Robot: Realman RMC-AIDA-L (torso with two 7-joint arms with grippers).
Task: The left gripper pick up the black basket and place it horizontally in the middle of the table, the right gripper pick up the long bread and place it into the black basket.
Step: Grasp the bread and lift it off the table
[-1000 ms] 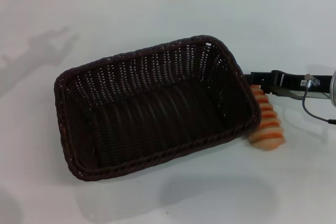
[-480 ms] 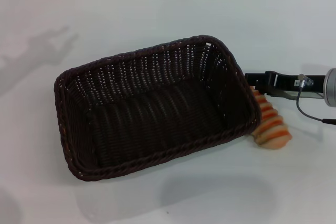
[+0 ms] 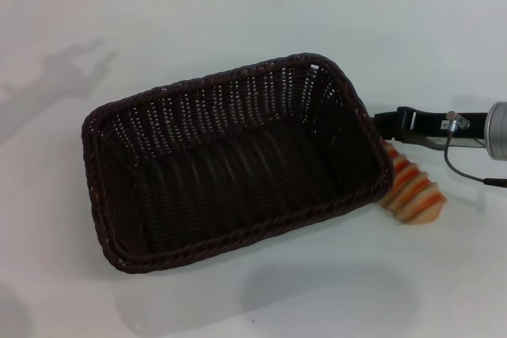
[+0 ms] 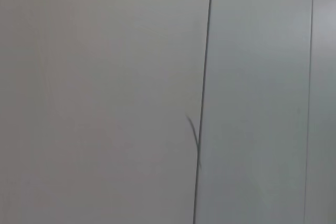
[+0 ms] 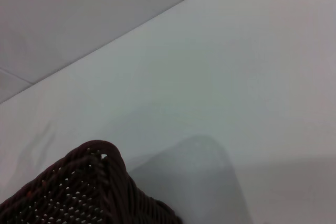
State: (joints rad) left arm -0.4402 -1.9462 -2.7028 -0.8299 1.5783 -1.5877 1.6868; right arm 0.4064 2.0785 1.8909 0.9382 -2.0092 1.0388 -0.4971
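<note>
we've got a plain white desk [image 3: 238, 21] under grey wall panels, black basket [image 3: 230, 160] mid-desk at a slant, long bread [image 3: 413, 191] touching its right end, right claw [image 3: 388, 124] just above the bread, can't tell its grip, left claw out of sight

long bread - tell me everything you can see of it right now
The long bread is an oblong tan toy loaf with orange-brown crosswise stripes. It lies on the white table just outside the right end of the black basket, whose flared wall hides its far part. Its visible near end looks tipped up, showing a pale flat face. The right gripper reaches in at its hidden end; whether it grips the loaf cannot be seen.
</note>
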